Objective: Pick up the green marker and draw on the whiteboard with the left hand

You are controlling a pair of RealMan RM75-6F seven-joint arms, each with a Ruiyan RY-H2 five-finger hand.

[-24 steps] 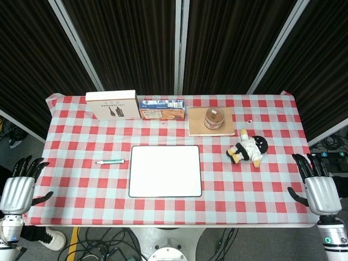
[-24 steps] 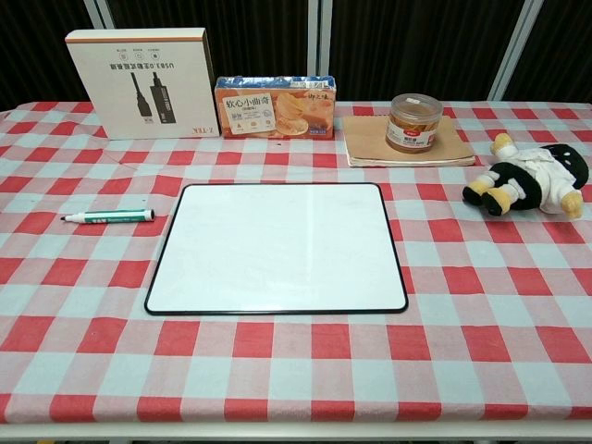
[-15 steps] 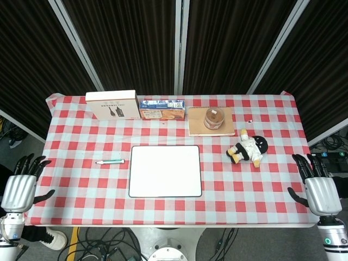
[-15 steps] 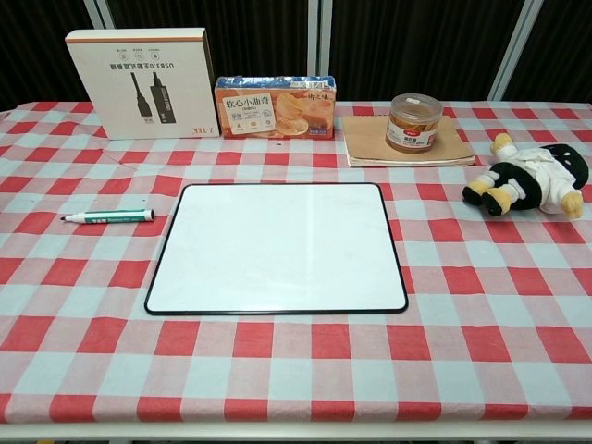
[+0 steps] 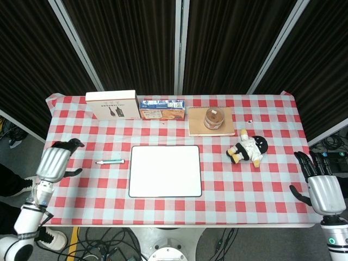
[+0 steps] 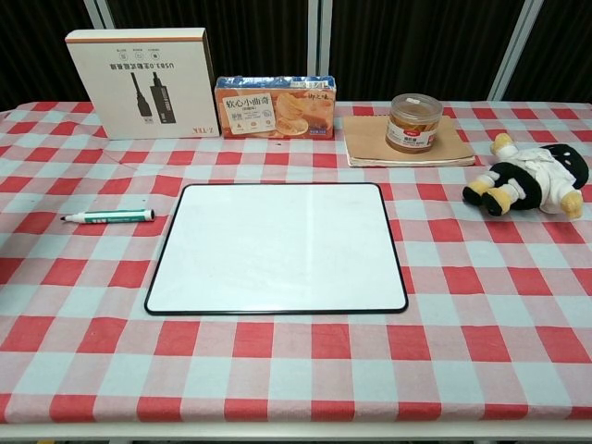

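Observation:
The green marker (image 5: pixel 110 161) (image 6: pixel 108 216) lies flat on the checkered cloth, just left of the blank whiteboard (image 5: pixel 165 171) (image 6: pixel 277 247). My left hand (image 5: pixel 56 161) hovers over the table's left edge, a short way left of the marker, holding nothing with its fingers apart. Off the table's right edge my right hand (image 5: pixel 321 187) is open and empty. Neither hand appears in the chest view.
Along the back edge stand a white cable box (image 5: pixel 111 104) (image 6: pixel 142 83) and a snack box (image 5: pixel 162 109) (image 6: pixel 275 107). A jar (image 5: pixel 214 118) (image 6: pixel 413 122) sits on a brown pad (image 5: pixel 196 128) (image 6: pixel 366 143). A plush doll (image 5: pixel 248 148) (image 6: pixel 530 179) lies at the right.
My left hand has moved in over the table's left edge, toward the marker. The right hand has barely shifted. Marker and whiteboard are unmoved.

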